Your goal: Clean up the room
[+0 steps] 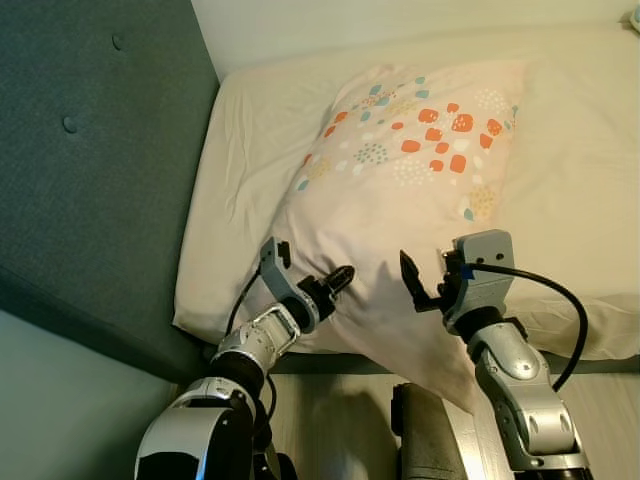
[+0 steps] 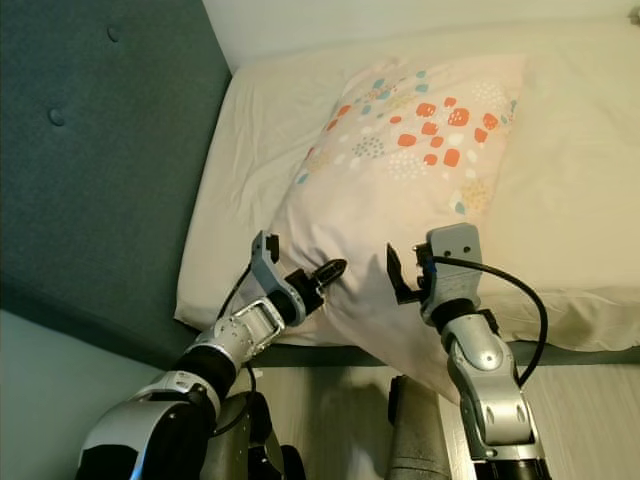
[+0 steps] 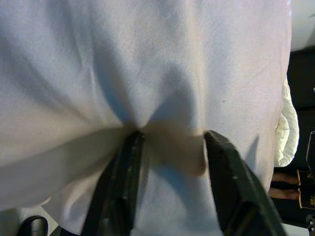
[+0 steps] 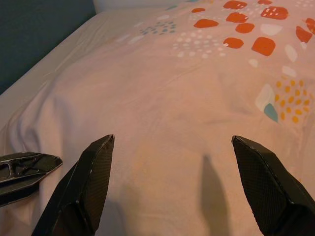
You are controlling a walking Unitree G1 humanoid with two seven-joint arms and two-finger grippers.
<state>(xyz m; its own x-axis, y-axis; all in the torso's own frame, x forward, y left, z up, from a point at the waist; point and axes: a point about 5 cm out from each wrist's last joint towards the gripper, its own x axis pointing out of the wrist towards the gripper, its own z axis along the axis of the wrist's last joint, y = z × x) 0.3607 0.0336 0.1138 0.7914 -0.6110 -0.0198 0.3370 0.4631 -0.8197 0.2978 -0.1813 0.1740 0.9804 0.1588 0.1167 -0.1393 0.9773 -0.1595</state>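
A dark teal tufted headboard meets a pale wall, with possibly light wood floor below.

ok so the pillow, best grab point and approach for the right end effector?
Judgement call: take the pillow by its near edge, where it overhangs the mattress, coming from the robot's side. The fabric is loose and bunches there; the left end effector already pinches a fold. The right end effector is open just above that edge.

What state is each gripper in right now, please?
Left gripper: shut on a fold of the pillow.
Right gripper: open, holding nothing, above the pillow.
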